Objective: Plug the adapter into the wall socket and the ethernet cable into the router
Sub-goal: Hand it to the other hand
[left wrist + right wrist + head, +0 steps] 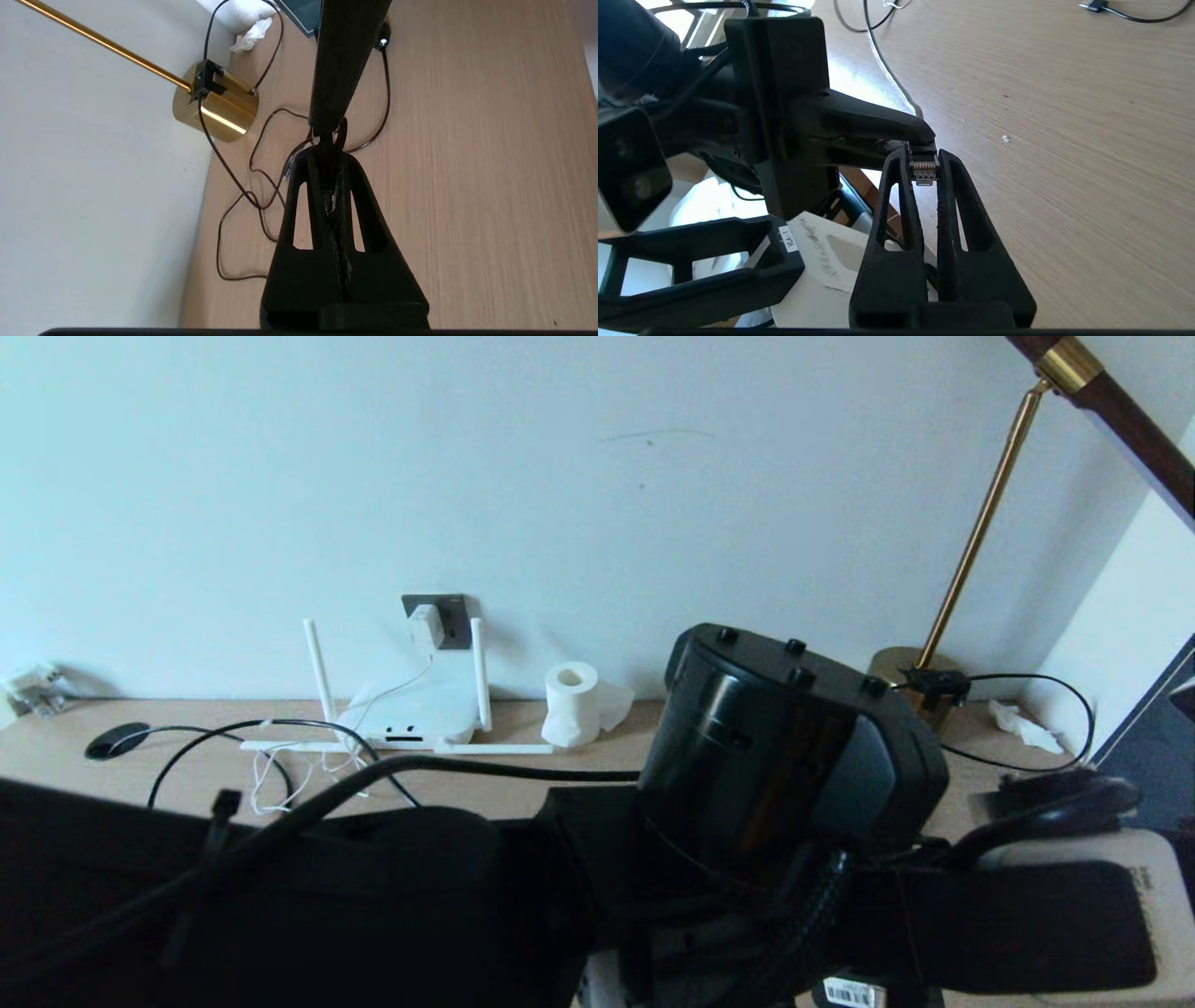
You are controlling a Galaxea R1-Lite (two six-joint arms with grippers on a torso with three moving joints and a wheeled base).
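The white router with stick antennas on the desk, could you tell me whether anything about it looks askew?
Yes: on the flat white router, two antennas stand upright, while two others lie flat on the wooden desk.

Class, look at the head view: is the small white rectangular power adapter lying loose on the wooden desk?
No, the small white rectangular power adapter sits plugged into the dark grey wall socket above the flat white router.

I see the router (417,714) on the desk (579,784) against the wall, the adapter (427,626) seated in the wall socket (455,619) directly above it. A toilet-paper roll (570,703) stands just right of the router; a lamp base (910,677) sits farther right.
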